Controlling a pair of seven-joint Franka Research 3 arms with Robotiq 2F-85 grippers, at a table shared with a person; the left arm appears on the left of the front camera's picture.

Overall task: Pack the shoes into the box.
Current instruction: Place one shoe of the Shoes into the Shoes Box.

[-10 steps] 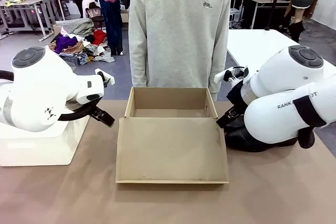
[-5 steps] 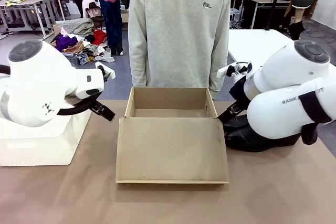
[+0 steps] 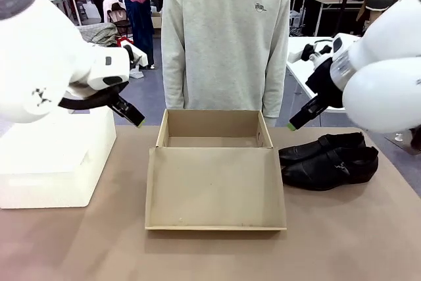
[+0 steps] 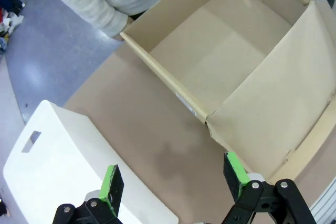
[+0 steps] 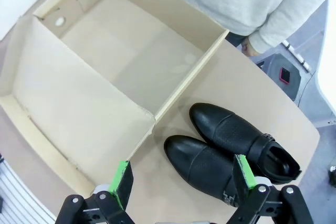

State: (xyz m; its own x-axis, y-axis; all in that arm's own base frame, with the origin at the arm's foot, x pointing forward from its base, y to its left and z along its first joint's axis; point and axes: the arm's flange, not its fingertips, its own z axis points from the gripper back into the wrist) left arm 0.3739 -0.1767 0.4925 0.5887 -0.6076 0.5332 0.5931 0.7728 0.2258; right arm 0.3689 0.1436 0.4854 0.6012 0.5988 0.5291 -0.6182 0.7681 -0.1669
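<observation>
Cardboard: matte brown rectangular shoebox (image 3: 214,182).
Leather: glossy black pointed shoes (image 5: 231,150), one o'clock of my right pincer (image 5: 184,174).
Grip: right pincer and left pincer (image 4: 172,174) gape wide, empty.

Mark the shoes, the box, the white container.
shoes (image 3: 325,170): front view, upper of the nearer shoe.
box (image 3: 214,123): front view, inside of back wall.
white container (image 3: 52,162): front view, front side.

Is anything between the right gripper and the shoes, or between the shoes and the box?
Nothing visible. The right gripper hangs open over the shoes with only air between. The shoes lie on the table right beside the box, which is open and empty.
</observation>
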